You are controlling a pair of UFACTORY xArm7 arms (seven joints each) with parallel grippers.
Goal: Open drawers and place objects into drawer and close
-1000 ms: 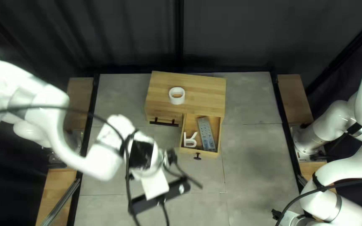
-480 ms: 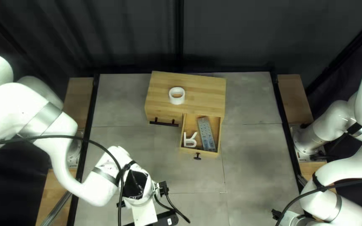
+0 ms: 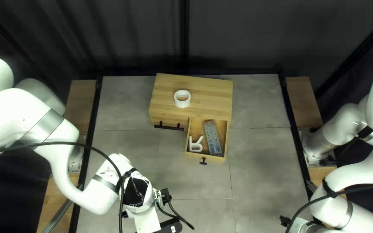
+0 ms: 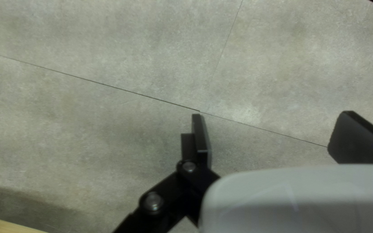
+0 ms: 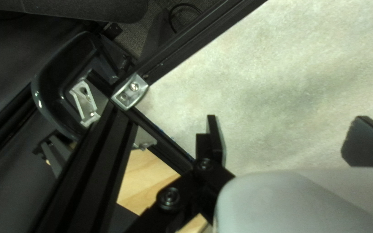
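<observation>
Open drawer (image 3: 214,158) with a white letter (image 3: 191,144) and grey remote (image 3: 213,137) inside; white ring (image 3: 182,104) on the cabinet (image 3: 208,88).
Left tool (image 4: 275,131) and right tool (image 5: 288,133) stand spread, empty. If the ring goes in next, grip its wall, lift clear, lower it beside the remote, then push the drawer squarely. The left arm (image 3: 65,168) has drawn back toward the near edge; drawer and contents are unchanged.
</observation>
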